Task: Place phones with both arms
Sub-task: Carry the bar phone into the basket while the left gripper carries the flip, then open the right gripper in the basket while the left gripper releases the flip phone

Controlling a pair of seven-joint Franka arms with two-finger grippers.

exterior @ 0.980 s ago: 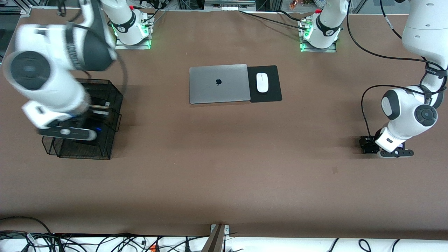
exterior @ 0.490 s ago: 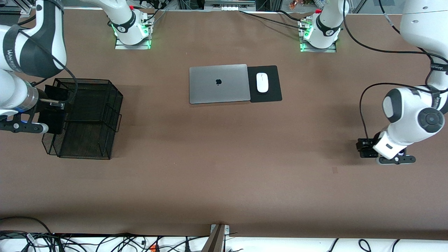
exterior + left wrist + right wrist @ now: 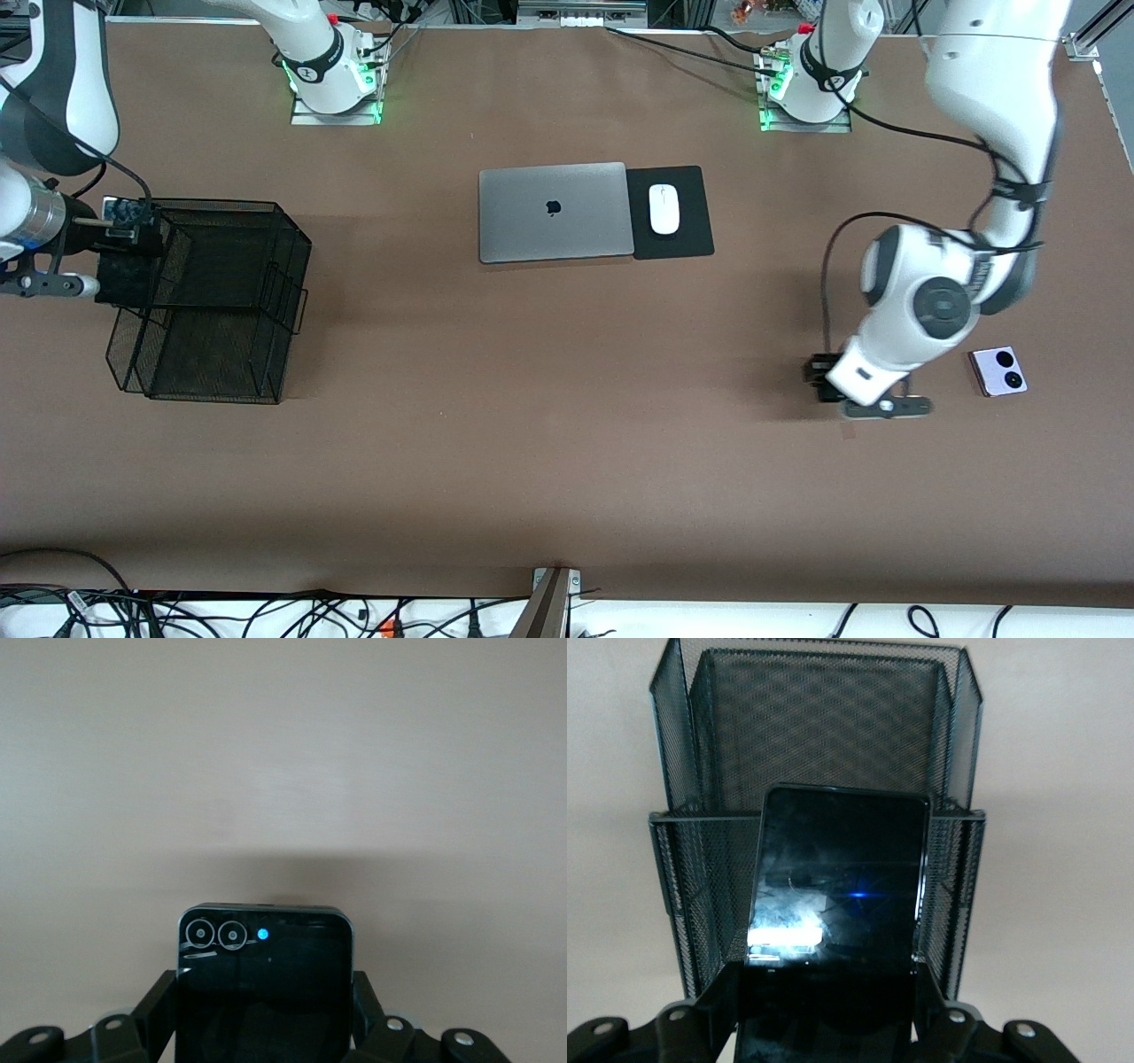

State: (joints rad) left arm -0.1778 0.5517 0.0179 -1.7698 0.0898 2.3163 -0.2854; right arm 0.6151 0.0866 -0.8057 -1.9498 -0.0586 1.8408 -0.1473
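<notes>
The right gripper [image 3: 824, 1010] clamps a glossy black slab phone [image 3: 837, 881] before the wire-mesh basket [image 3: 682, 771]; the left gripper [image 3: 266, 1028] clamps a squarish black phone [image 3: 263, 983] over matte brown table [image 3: 283, 753].

Brown table [image 3: 567, 443]: laptop [image 3: 554, 211], basket [image 3: 213, 301]

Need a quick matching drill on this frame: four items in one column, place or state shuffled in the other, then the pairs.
Things:
1. lavender phone
2. small black phone
3. long black phone
4. white mouse

Places or states:
A. held in the right gripper, in front of the mesh basket
B. on the black pad beside the laptop
C. lying loose on the table at the left arm's end
D. held in the left gripper over bare table

Pairs: 1-C, 2-D, 3-A, 4-B
</notes>
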